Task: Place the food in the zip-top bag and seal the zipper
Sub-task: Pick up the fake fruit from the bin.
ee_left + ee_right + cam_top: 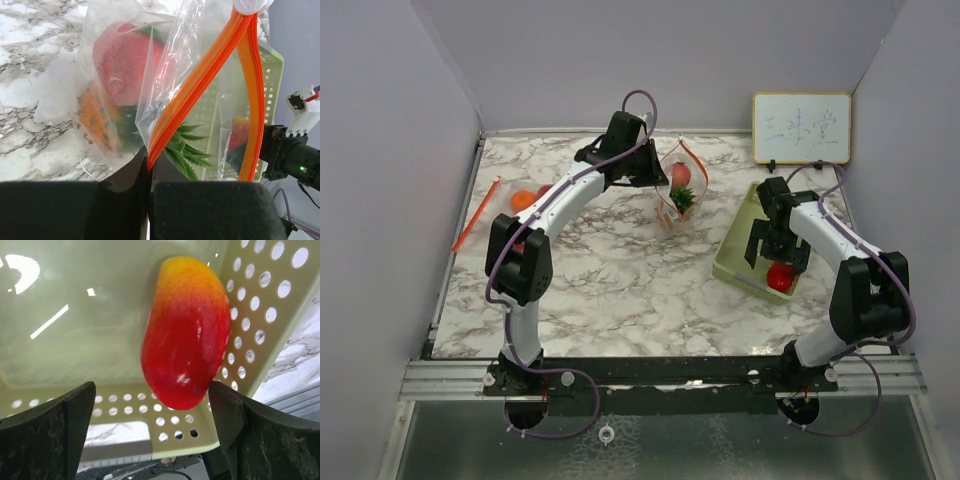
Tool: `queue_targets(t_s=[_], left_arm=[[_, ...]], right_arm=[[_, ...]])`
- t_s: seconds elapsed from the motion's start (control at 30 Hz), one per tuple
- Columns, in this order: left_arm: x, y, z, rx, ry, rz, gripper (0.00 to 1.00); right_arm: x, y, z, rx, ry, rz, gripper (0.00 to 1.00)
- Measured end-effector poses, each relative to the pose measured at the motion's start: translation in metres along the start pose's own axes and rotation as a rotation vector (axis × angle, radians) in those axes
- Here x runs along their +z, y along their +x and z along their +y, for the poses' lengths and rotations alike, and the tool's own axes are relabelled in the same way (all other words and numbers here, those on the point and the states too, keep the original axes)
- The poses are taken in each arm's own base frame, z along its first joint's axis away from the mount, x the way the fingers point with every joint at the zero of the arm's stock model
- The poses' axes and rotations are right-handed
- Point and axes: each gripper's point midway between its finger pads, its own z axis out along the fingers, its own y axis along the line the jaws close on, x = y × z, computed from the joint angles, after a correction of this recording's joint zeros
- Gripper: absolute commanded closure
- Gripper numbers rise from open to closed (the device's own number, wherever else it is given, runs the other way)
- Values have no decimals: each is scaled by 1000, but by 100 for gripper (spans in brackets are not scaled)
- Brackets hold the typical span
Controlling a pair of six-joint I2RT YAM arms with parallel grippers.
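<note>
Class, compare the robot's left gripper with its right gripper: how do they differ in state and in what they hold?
The left gripper is shut, the right gripper open. The left gripper pinches the zip-top bag by its rim; the right gripper holds nothing, its fingers flanking a red-and-yellow fruit in the basket. Both have black fingers.

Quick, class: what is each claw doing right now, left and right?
Left claw: closed, pinching the zip-top bag by its orange zipper.
Right claw: open, empty, over the red-yellow fruit in the basket.
</note>
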Motion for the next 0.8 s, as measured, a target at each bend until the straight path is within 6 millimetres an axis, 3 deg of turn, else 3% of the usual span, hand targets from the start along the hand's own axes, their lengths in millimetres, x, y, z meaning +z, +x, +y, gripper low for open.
queue_targets(t_s=[0.33,0.4,0.47,0.63,0.7,0.8], left_arm=[[-2,-6,10,-16,-7,-10,100],[-3,-6,10,-16,-6,-11,100],[-3,-6,9,-15,-5,-13,100],[-4,-7,8,-13,-2,-17,100],[-4,-6,9,-14,-3,-15,100],[-3,-3,12,-15,-7,-10,100]], right_arm=[[35,-5,-2,26,46,11,12],[37,-9,-1,26,43,-5,24],[37,-14,0,18,43,-29,49],[38,-24,1,12,38,-66,82],[37,-26,2,7,35,-73,92],[27,-35,4,2,14,-108,97]])
